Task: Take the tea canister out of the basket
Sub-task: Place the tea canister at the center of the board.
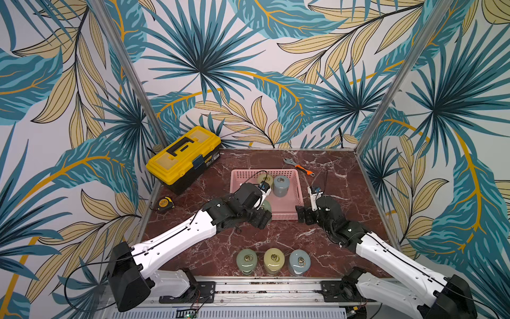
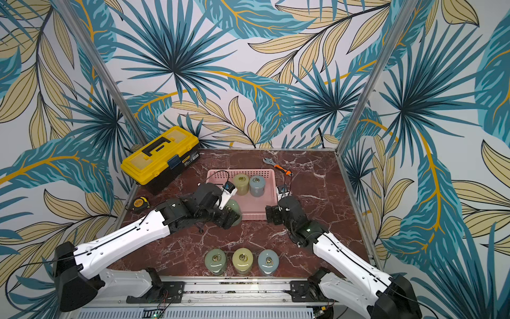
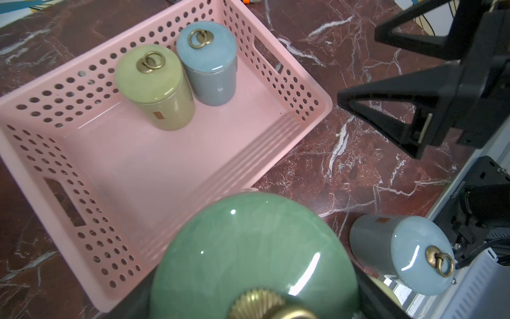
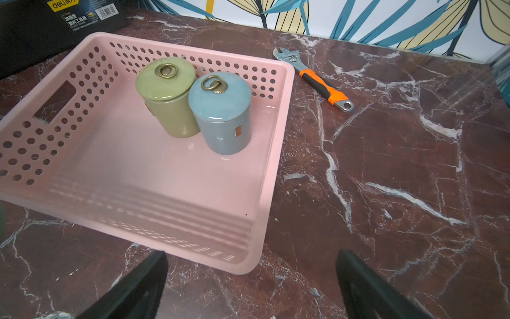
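Left gripper (image 2: 231,218) is clamped wide around the green tea canister (image 3: 254,243), holding it right over the near rim of the pink basket (image 3: 33,154) near the rim's middle; whether its base touches anything I can't tell. Right gripper (image 4: 251,252) hangs with jaws spread, empty, just off the basket's right near corner, while a yellow-green canister (image 4: 165,96) and a blue-grey canister (image 4: 220,110) stand upright together by the far wall

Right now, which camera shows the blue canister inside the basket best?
Right wrist: the blue canister appears close and whole, with its lid ring and label clear. Left wrist shows it partly behind the yellow-green canister. Both top views show it small, from above.
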You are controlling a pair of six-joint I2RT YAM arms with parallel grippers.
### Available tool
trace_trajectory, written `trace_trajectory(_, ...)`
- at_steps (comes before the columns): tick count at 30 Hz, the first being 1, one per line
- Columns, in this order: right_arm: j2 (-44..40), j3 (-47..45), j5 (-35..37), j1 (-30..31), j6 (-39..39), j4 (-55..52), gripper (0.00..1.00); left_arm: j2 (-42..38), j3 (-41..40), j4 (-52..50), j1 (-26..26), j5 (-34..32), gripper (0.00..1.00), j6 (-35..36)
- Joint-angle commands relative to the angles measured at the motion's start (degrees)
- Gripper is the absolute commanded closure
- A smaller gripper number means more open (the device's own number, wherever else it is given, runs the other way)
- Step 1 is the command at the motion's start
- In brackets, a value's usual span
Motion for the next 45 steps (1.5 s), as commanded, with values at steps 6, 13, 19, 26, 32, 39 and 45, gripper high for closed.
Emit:
trace_trajectory(6,-2.01,-1.75,2.57,-0.20,0.64,1.09,0.01,2.30,-0.15,6.03,-6.23,-5.46,0.56,-0.96)
trace_trajectory(13,-2.63,-1.99,3.27,-0.12,0.86,1.07,0.01,4.66,-0.54,8.04,-9.04,-6.90,0.56,-2.18)
trace_trajectory(19,-3.07,-2.10,3.51,-0.19,0.88,0.92,0.01,6.79,-1.72,10.13,-10.14,-6.77,0.56,-3.50)
trace_trajectory(26,-3.78,-2.15,3.49,-0.12,0.90,0.65,0.01,8.29,-4.07,12.59,-10.54,-7.47,0.56,-4.79)
trace_trajectory(32,-3.61,-2.11,3.36,-0.12,0.92,0.66,0.01,9.23,-6.36,14.72,-10.55,-7.80,0.56,-5.91)
trace_trajectory(39,-3.34,-2.17,3.36,-0.13,0.99,0.75,0.01,10.53,-8.45,17.26,-10.58,-7.81,0.57,-6.79)
trace_trajectory(45,-3.33,-2.22,3.36,-0.19,0.96,0.75,0.01,11.93,-9.06,17.97,-10.55,-7.99,0.57,-7.29)
